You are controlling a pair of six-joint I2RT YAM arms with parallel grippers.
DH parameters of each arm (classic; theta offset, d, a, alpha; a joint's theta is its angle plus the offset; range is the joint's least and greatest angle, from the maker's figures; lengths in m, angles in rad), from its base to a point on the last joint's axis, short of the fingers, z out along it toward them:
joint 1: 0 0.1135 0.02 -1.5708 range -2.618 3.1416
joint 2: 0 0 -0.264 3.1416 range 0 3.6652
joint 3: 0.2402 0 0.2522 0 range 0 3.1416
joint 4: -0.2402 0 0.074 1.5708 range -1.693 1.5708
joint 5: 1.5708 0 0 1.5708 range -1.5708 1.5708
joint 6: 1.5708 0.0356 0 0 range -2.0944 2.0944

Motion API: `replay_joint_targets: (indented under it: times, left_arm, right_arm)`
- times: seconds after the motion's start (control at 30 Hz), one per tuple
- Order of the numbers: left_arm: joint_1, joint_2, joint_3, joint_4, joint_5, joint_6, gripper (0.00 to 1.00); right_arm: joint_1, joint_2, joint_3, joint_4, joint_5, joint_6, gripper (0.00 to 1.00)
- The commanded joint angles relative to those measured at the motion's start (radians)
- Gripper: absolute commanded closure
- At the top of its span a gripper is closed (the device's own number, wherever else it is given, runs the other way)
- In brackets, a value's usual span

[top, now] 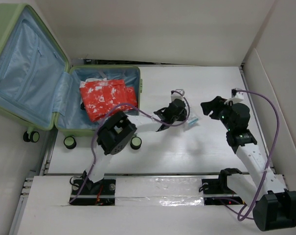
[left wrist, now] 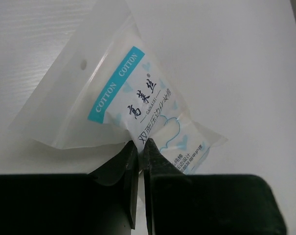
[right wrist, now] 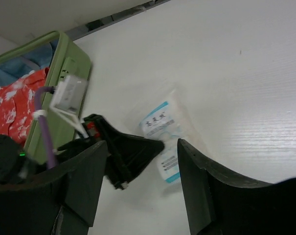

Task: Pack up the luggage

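The luggage [top: 25, 73] lies open at the far left, pale green with blue lining, and its green wall [right wrist: 64, 63] also shows in the right wrist view. A red and white patterned pack [top: 107, 98] lies in its lower half. On the table to the right, a clear packet of cotton pads [top: 192, 122] with blue print [left wrist: 138, 107] is pinched at one edge by my left gripper [left wrist: 140, 147], which is shut on it [top: 183, 119]. My right gripper [top: 210, 108] hovers just right of the packet [right wrist: 162, 127], open, with nothing between its fingers [right wrist: 143, 161].
White walls close in the table at the back and right. The suitcase's black caster wheels [top: 69, 142] stand at its near edge. The left arm's elbow [top: 116, 133] hangs over the suitcase's near right corner. Purple cables trail from both wrists.
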State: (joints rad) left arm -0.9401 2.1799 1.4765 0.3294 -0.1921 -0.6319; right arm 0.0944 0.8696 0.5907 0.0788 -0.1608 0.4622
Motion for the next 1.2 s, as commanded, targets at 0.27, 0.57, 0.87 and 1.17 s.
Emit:
replay_joint_targets:
  times: [0.27,0.57,0.87,1.17]
  left_arm:
    - [0.352,-0.808,-0.467,-0.053,-0.112,-0.041,1.00]
    - [0.731,-1.031,-0.570,-0.312,-0.117,-0.015,0.32]
    - [0.836,-1.291,-0.444,-0.657,-0.360,0.078,0.42]
    - [0.845,-1.413,-0.272,-0.955,-0.863,0.166,0.47]
  right_arm:
    - [0.155,-0.041,-0.060,0.130,0.112,0.000,0.43]
    - [0.277,-0.060,-0.061,0.139,0.156,-0.025,0.41]
    - [0.288,-0.064,-0.069,0.141,0.146,-0.028,0.43]
    - [0.288,-0.049,-0.071,0.161,0.083,-0.048,0.88]
